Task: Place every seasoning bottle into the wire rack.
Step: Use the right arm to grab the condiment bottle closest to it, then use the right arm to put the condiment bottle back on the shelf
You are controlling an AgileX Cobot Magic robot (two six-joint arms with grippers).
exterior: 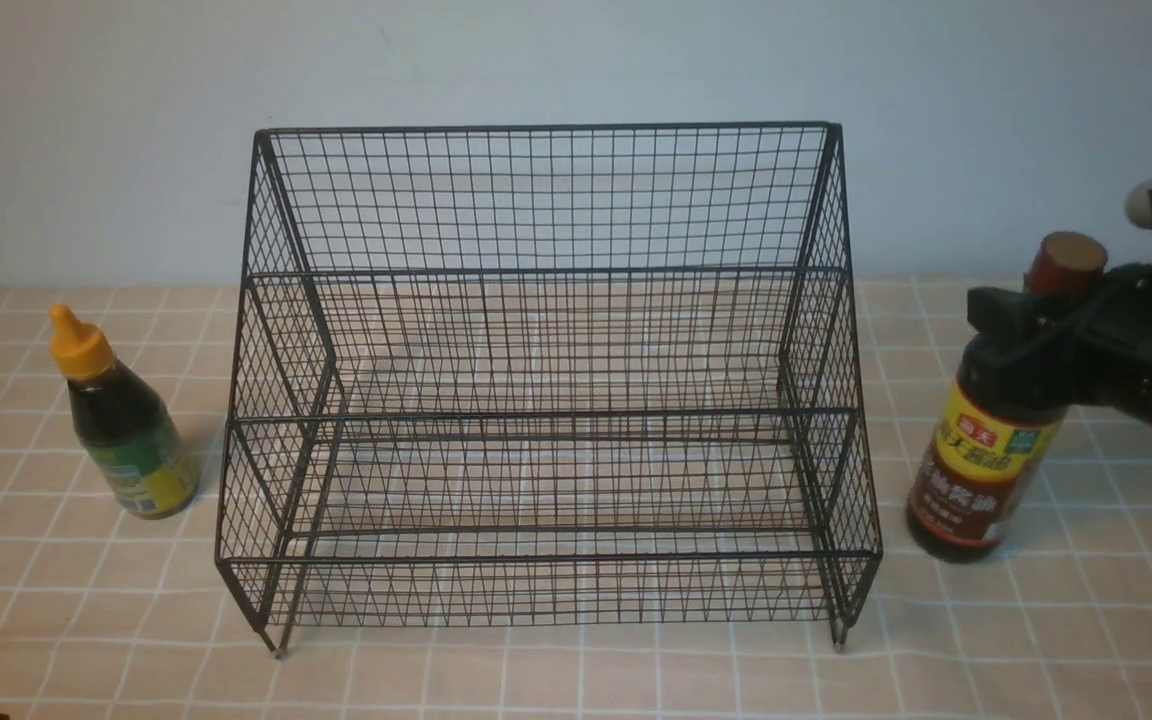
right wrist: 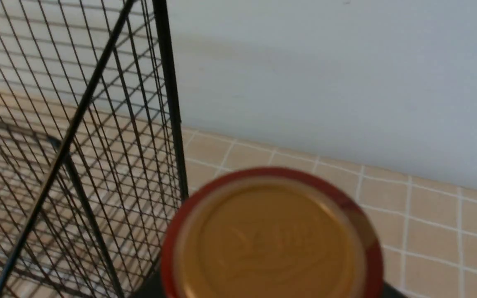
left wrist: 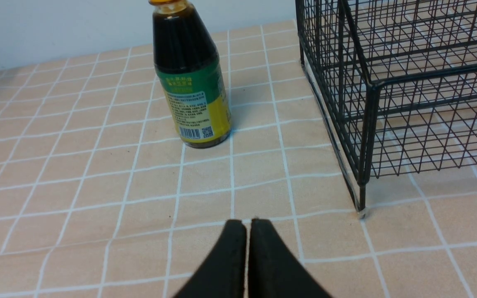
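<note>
The right pincer [exterior: 1028,312] is clamped around the neck of the tall bottle [exterior: 981,465], just under its brown-red cap [right wrist: 271,240]. The bottle leans slightly, its base at the surface [exterior: 576,685], just beside the right end of the wire rack [exterior: 546,400] and outside it. The left pincer [left wrist: 246,225] is closed on nothing, its two black fingers pressed together above the checked surface, near the rack's front left foot. The short bottle [exterior: 126,430] stands upright on the surface left of the rack, apart from it. Both tiers of the rack hold nothing.
</note>
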